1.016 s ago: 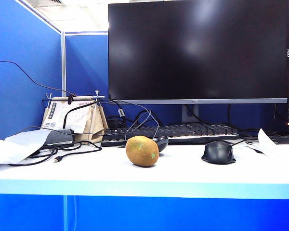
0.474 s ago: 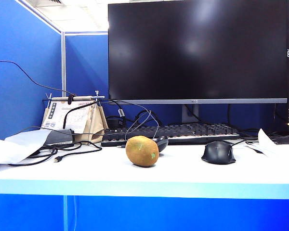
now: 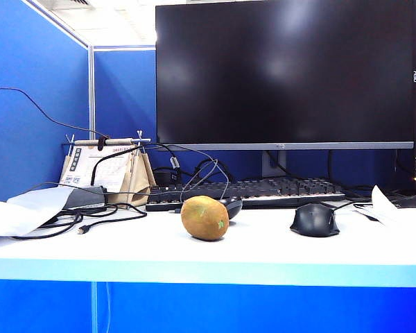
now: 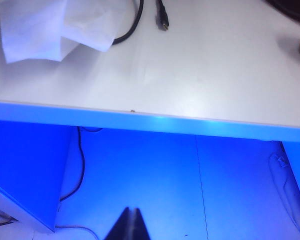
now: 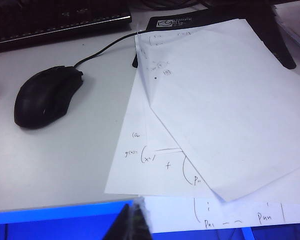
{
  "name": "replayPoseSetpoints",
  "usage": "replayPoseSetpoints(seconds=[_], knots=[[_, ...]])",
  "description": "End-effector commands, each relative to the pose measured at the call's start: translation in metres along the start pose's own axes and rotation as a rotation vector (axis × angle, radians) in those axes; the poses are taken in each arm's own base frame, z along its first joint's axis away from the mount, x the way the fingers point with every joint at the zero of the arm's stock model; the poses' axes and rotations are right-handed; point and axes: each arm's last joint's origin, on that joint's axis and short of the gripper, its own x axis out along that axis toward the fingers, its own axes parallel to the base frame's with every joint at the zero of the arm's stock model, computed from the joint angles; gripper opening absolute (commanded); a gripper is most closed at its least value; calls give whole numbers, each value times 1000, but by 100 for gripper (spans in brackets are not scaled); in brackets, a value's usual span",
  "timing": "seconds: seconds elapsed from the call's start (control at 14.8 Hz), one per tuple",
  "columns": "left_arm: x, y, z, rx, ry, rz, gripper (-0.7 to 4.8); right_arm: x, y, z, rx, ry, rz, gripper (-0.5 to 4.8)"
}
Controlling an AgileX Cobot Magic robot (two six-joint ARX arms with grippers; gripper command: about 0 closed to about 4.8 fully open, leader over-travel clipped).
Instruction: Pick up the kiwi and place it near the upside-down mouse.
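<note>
While both claws, left (image 4: 130,220) and right (image 5: 134,215), sit pinched together, the kiwi (image 3: 204,218) lies long axis level.

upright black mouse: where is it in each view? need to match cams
Exterior: upright black mouse sits right of centre on the desk, before the keyboard.
Left wrist: not in it.
Right wrist: mouse lies beside the written paper sheets, its cable running toward the keyboard.
Shared landmark: the keyboard, in the exterior and right wrist views.

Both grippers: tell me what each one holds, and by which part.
Nothing. The left gripper and right gripper are shut on empty air off the desk's front edge; the kiwi sits free beside the upside-down mouse.
</note>
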Motion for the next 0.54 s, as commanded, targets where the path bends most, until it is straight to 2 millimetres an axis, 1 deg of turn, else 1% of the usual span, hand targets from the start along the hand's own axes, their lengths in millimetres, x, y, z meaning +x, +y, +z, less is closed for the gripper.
replayPoseSetpoints(seconds=[0.07, 0.54], knots=[[0, 0, 1, -6, -6, -3, -5, 1, 0, -2, 18, 5, -2, -5], [0, 0, 1, -6, -6, -3, -5, 1, 0, -2, 20, 3, -2, -5]])
